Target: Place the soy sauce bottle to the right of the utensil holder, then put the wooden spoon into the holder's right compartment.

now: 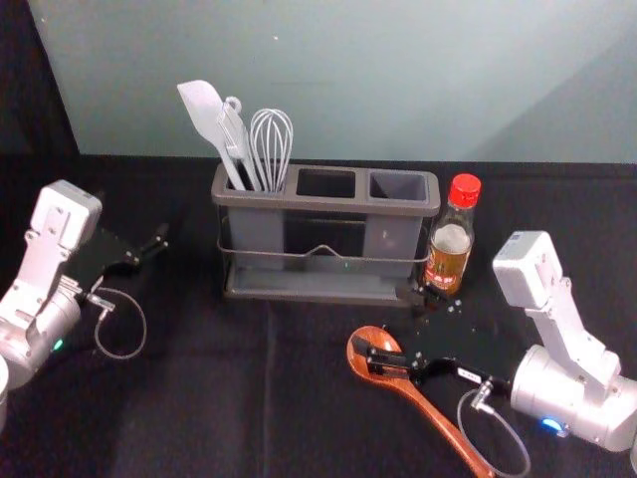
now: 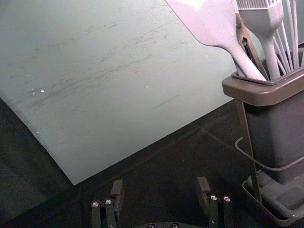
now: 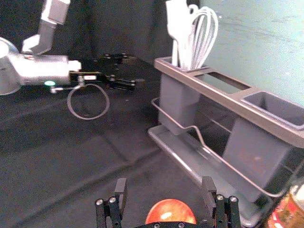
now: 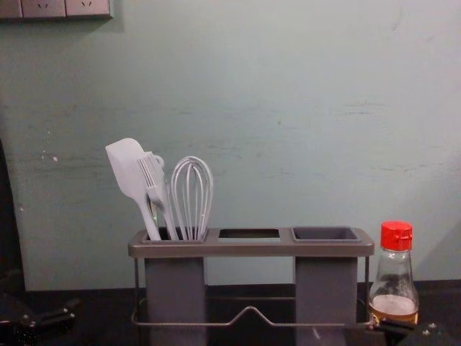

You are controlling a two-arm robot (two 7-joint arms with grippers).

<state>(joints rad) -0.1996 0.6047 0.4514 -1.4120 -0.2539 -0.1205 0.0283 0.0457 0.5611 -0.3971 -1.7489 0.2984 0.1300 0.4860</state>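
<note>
The soy sauce bottle (image 1: 450, 244) stands upright just right of the utensil holder (image 1: 328, 203), so step 1 looks done and step 2 is in hand. The wooden spoon (image 1: 431, 412) lies on the black cloth (image 1: 199, 398), near of the holder, its handle running near and right. The right gripper (image 3: 165, 190) is at the bowl end, jaws open, gripping nothing; the left gripper (image 2: 160, 190) idles at left, open and empty. Next: close on the spoon, lift, tip it upright over the right compartment (image 1: 390, 237), avoiding the bottle
</note>
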